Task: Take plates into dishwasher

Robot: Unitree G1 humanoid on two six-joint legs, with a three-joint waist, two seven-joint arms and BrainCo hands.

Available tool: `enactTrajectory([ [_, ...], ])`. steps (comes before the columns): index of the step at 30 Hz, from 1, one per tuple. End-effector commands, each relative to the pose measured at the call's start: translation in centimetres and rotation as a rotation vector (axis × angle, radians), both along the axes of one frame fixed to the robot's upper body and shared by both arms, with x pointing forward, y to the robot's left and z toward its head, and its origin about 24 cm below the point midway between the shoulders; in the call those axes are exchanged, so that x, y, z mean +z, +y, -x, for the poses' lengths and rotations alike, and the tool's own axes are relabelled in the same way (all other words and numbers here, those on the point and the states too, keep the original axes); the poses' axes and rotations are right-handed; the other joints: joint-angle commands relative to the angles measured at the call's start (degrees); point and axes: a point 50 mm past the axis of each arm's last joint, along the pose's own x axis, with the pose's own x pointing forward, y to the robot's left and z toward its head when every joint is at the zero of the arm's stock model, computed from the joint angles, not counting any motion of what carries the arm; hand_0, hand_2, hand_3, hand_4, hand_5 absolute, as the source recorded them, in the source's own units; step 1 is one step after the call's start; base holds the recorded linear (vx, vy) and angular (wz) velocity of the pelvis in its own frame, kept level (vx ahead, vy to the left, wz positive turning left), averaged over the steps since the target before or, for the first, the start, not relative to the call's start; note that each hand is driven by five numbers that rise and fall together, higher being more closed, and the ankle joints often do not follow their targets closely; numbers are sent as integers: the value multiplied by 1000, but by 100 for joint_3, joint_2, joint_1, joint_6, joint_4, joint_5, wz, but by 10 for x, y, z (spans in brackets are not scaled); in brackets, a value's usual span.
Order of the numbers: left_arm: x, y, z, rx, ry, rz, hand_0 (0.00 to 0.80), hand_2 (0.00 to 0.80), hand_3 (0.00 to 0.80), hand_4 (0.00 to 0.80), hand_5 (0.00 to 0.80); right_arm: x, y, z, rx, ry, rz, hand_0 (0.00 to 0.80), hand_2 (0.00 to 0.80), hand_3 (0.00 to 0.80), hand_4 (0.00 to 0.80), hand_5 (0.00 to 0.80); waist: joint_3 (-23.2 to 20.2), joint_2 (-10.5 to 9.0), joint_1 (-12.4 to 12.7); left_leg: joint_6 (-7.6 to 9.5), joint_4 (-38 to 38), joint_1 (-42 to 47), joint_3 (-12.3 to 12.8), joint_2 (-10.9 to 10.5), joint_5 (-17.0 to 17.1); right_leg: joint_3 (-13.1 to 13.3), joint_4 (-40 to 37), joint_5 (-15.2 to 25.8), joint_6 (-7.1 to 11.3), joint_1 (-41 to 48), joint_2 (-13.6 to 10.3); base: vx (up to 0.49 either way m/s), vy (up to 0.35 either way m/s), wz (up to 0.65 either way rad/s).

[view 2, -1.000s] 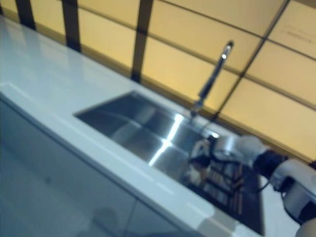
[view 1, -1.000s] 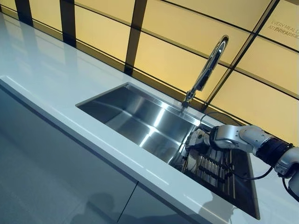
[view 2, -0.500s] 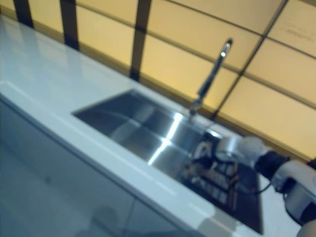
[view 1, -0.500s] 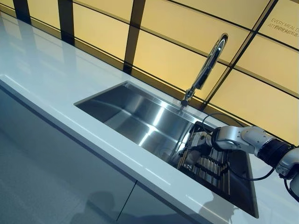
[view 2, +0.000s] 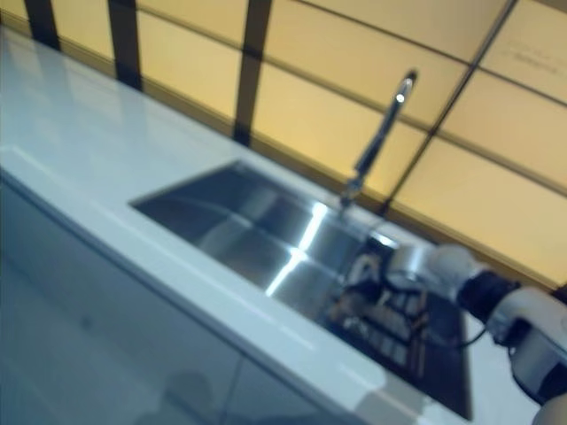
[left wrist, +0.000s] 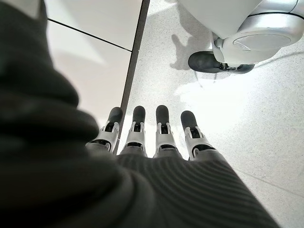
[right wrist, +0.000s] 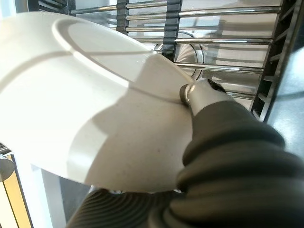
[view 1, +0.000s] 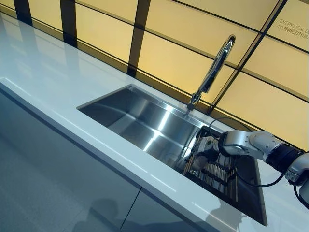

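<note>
A round white plate point(right wrist: 71, 109) with a raised ring on its underside is held tilted above the sink's metal drying rack point(view 1: 217, 176), on the right.

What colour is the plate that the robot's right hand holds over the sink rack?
The plate is plain white, clearest in the right wrist view.

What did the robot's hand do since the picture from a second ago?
Hardly anything changed. The right hand stays over the dark dish rack in the steel sink, gripping the white round plate. Only the camera shifted slightly. The left hand hangs open above the floor.
</note>
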Motion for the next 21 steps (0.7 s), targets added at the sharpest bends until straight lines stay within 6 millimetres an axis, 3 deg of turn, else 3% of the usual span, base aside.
enactTrajectory([
  [1,8,5,-16,-8,-63,-16,0,0,0,0,0,34,-19,-6,-98,-92,-46,800,800,800,800,800,-25,55,92,58,-475,-318,65,221,560,-293,13,-526,514,743,-180,0,0,0],
  [21,1,0,-5,8,-33,-3,0,0,0,0,0,49,-46,2,-146,-185,45,800,800,800,800,800,-281,58,-211,168,-475,-102,201,85,430,-42,13,-460,609,816,-293,13,42,-4],
])
